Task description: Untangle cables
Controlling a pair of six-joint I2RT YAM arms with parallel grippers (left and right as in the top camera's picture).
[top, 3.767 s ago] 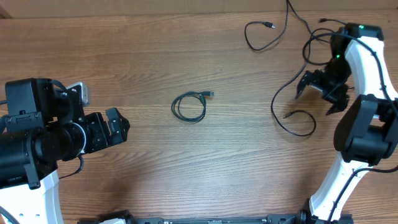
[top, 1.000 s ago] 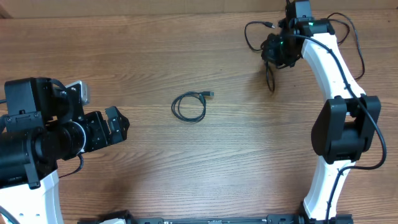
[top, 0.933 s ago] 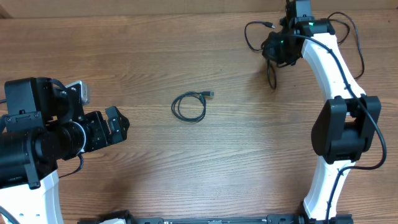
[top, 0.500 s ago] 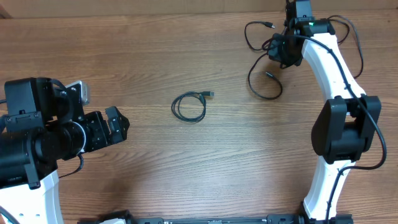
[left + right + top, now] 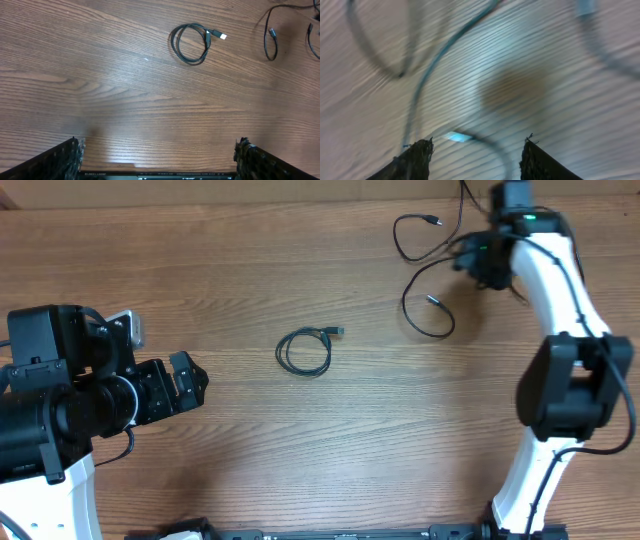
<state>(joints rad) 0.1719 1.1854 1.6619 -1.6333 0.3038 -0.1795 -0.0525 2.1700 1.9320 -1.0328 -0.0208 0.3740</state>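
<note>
Beside my right gripper [image 5: 476, 155], fingers apart like my left gripper's [image 5: 157, 155], thin black flexible cables [image 5: 404, 305] look limp, light; pinch near a small plug [image 5: 432, 299].

You are looking at three thin black cables on one wooden table [image 5: 300, 450]. One is sitting wound into a small coil [image 5: 280, 355]. Taking that coil as your marker, two more are lying loose well off to its right: one open loop [image 5: 405, 305] and, farther back, one longer strand [image 5: 433, 221]. Two white arms are reaching in: one left arm [image 5: 70, 405] left of the coil, one right arm [image 5: 560, 300] right of it.
</note>
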